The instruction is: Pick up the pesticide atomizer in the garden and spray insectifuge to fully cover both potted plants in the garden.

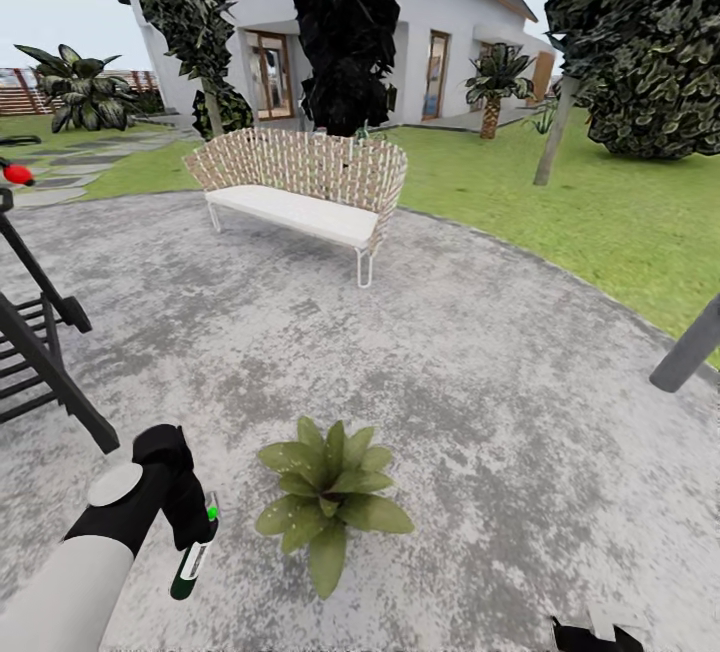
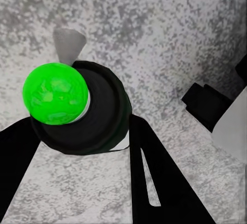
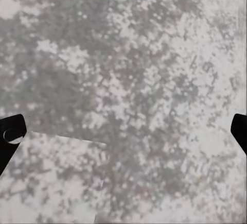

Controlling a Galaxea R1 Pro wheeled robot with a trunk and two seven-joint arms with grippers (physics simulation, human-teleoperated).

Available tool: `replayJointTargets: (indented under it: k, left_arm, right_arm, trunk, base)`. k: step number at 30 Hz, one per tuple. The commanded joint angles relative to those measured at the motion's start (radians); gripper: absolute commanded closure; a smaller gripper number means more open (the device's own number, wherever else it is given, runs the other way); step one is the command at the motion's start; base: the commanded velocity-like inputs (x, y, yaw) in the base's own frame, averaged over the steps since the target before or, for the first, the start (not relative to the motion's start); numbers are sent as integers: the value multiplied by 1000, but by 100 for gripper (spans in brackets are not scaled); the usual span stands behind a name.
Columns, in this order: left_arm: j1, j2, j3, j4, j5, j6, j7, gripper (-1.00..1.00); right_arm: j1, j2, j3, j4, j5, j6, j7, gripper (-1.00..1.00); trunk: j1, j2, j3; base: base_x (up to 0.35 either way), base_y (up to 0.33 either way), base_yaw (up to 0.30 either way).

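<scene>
Atomizer (image 1: 193, 557) in left gripper (image 1: 190, 522), label unreadable

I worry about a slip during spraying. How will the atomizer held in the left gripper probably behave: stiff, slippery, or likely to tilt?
The pesticide atomizer looks rigid, so it probably will not bend. Its smooth, slim round body may twist or slide between the left gripper's fingers. It hangs below the grip, near the potted plant, so it could swing somewhat.

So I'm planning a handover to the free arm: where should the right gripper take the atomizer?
On the lower body of the atomizer, from the plant side. The left gripper clamps its upper part, and the bottle hangs roughly upright, leaving the labelled lower part bare.
</scene>
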Motion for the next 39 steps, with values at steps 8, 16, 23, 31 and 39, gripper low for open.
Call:
replayJointTargets:
  k: [8, 16, 23, 31, 39]
  left_arm:
    - [-2, 9, 5, -1, -8, 12, -8, 100]
    - [4, 18, 10, 2, -9, 14, -8, 100]
    - [13, 17, 7, 2, -11, 13, -8, 100]
    - [9, 16, 9, 2, -10, 14, -8, 100]
    - [5, 17, 10, 0, -10, 14, -8, 100]
  right_arm:
    - [-1, 1, -8, 1, 5, -5, 6, -100]
    - [-1, 2, -7, 2, 5, -5, 6, -100]
    - [-1, 2, -7, 2, 6, -5, 6, -100]
    - [-1, 2, -7, 2, 7, -5, 6, -100]
    - [-1, 2, -7, 2, 6, -5, 6, -100]
  trunk:
    - [0, 0, -1]
    - [0, 0, -1]
    - [0, 0, -1]
    - [0, 0, -1]
    - [0, 0, -1]
  base:
    - [-77, -247, 76]
    - [-2, -32, 266]
    - [0, -1, 277]
    - [84, -134, 135]
    - [74, -254, 3]
